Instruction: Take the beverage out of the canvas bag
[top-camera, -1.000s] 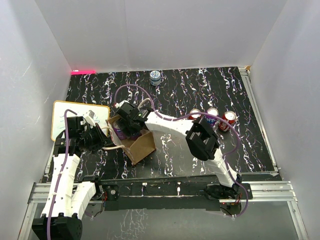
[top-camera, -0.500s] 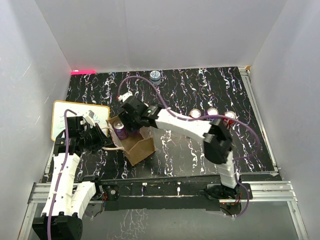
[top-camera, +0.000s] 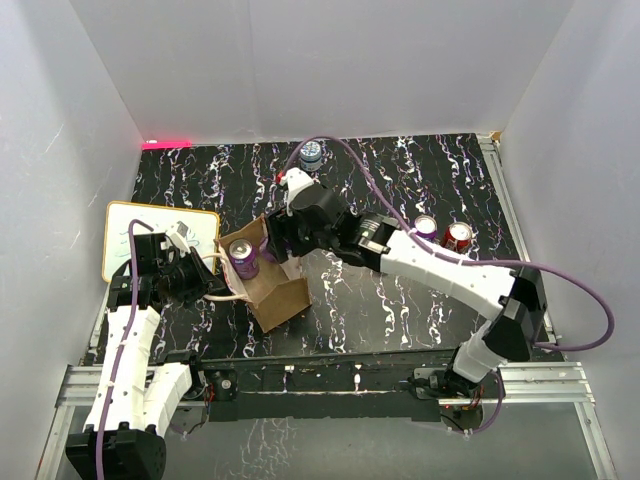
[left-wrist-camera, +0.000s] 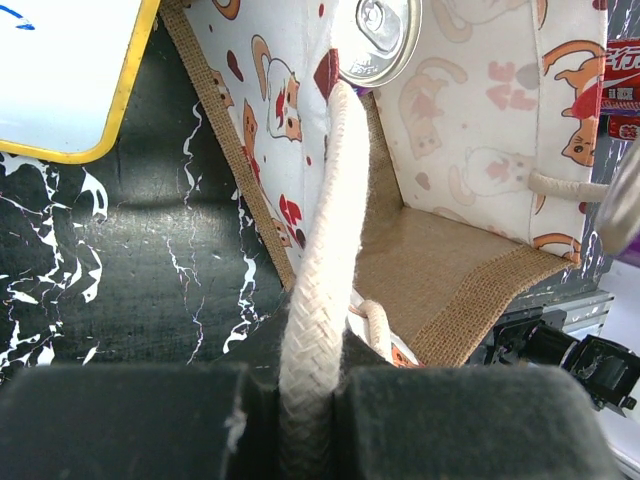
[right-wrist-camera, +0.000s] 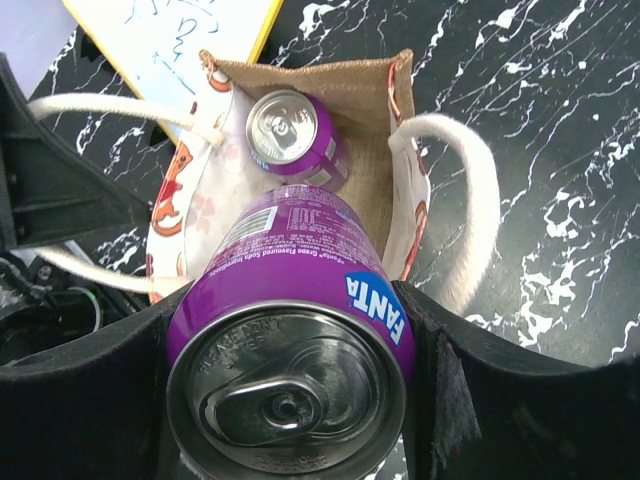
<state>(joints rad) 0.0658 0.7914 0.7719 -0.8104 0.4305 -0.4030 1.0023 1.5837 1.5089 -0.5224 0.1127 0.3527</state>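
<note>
- Over the canvas bag's (right-wrist-camera: 360, 90) open mouth, the right gripper (right-wrist-camera: 290, 300) is clamped on a purple Fanta can (right-wrist-camera: 300, 250).
- A stretch of table (top-camera: 400, 300) separates the bag from the red cans (top-camera: 458, 237).
- The left gripper (left-wrist-camera: 310, 370) pinches a cream rope handle (left-wrist-camera: 325, 230).
- A second purple can (right-wrist-camera: 290, 135) stands inside, against cat-print lining.
- Black, white-veined surface; white walls.

Lighting: bright, even, diffuse, from overhead. Shadows beside the tan-brown box-shaped canvas bag (top-camera: 285, 300) are soft. Above the bag, the purple aluminium soda can (right-wrist-camera: 300, 290) shows mild glare on its lid. The bag's cream braided rope handle (left-wrist-camera: 315, 300) blurs nearest the lens.
</note>
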